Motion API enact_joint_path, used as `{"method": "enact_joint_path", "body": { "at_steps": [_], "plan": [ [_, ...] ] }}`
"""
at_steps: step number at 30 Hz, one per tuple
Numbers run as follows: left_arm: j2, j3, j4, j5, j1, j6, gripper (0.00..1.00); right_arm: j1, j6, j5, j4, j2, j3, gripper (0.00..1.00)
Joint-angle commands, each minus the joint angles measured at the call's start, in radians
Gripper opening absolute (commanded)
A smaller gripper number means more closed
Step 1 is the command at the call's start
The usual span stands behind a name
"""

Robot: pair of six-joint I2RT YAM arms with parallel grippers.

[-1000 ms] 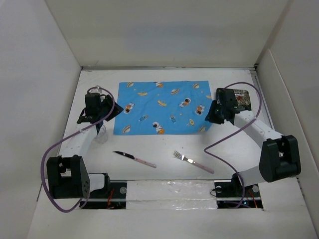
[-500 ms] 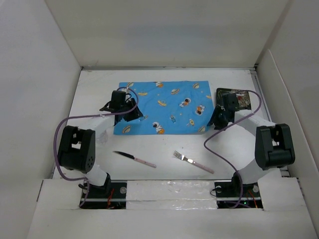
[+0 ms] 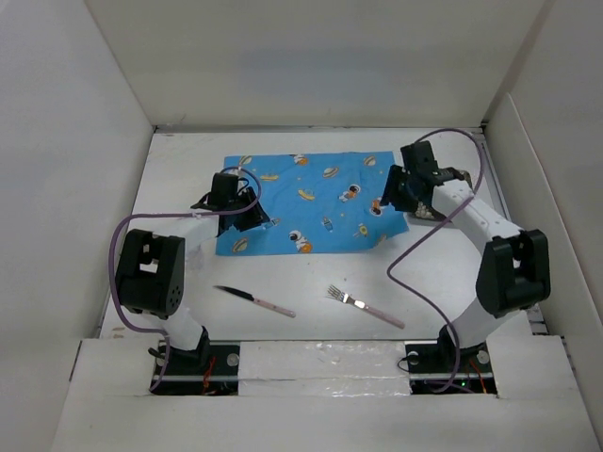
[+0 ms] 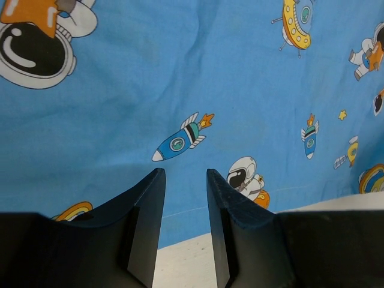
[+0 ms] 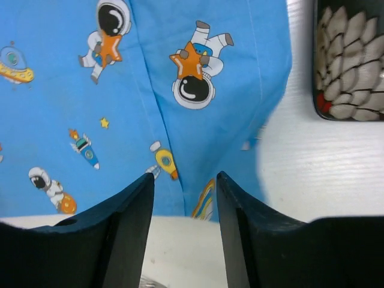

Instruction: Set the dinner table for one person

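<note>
White dinner table (image 3: 188, 162) under blue cartoon cloth (image 3: 311, 202), knife (image 3: 254, 300), fork (image 3: 366, 306), dark patterned dish (image 5: 351, 60)

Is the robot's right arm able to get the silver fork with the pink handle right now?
Probably yes. The silver fork with the pink handle lies in the open on the white table, nothing on it, and the right hand hovers open and empty over the blue cartoon cloth.

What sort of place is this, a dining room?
Probably a robot test booth, not a home: plain white panels box in a white matte table, and two black-and-white robot arms are bolted at its near edge.
</note>
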Motion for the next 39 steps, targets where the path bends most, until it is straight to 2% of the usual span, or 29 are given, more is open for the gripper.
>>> {"method": "enact_joint_path", "body": {
  "at_steps": [1,4,7,8,11,12,14,18,21,28,32,36,38,39],
  "plan": [
    [-0.025,-0.018,0.016,-0.020,0.015,-0.002,0.31,-0.001,-0.023,0.087,-0.125,-0.131,-0.024,0.54],
    [-0.046,-0.015,0.010,-0.036,0.015,0.002,0.31,-0.001,-0.007,0.087,-0.108,-0.212,-0.080,0.58],
    [-0.055,-0.002,0.008,-0.039,0.015,0.004,0.31,-0.001,-0.006,0.074,-0.046,-0.201,-0.152,0.57],
    [-0.054,0.014,0.001,-0.039,0.015,0.010,0.31,-0.001,0.000,0.051,-0.032,-0.162,-0.166,0.47],
    [-0.042,0.043,-0.024,-0.071,0.001,0.027,0.31,0.008,0.002,0.008,0.025,-0.112,-0.174,0.39],
    [-0.038,0.051,-0.027,-0.081,-0.009,0.038,0.31,0.008,0.002,-0.015,0.043,-0.093,-0.175,0.22],
    [-0.023,0.055,-0.033,-0.077,-0.009,0.035,0.31,0.036,0.008,-0.025,0.082,-0.053,-0.168,0.14],
    [-0.009,0.012,-0.024,-0.023,0.018,0.015,0.31,0.056,0.017,-0.022,0.116,0.066,-0.151,0.13],
    [-0.032,-0.029,-0.027,-0.029,0.018,0.012,0.31,0.056,0.030,-0.025,0.126,0.096,-0.174,0.14],
    [-0.081,-0.092,-0.077,-0.048,0.018,0.018,0.31,0.065,0.040,-0.025,0.111,0.028,-0.261,0.14],
    [-0.121,-0.106,-0.087,-0.059,0.018,0.022,0.31,0.056,0.042,-0.077,0.129,-0.041,-0.318,0.14],
    [-0.156,-0.014,-0.114,-0.059,-0.002,0.033,0.31,0.016,0.022,-0.109,0.151,-0.127,-0.266,0.27],
    [-0.156,0.114,-0.149,-0.054,-0.029,0.045,0.26,-0.021,0.004,-0.144,0.157,-0.151,-0.206,0.28],
    [-0.155,0.115,-0.150,-0.042,-0.029,0.045,0.26,-0.037,0.005,-0.144,0.162,-0.156,-0.191,0.21]
  ]
}}
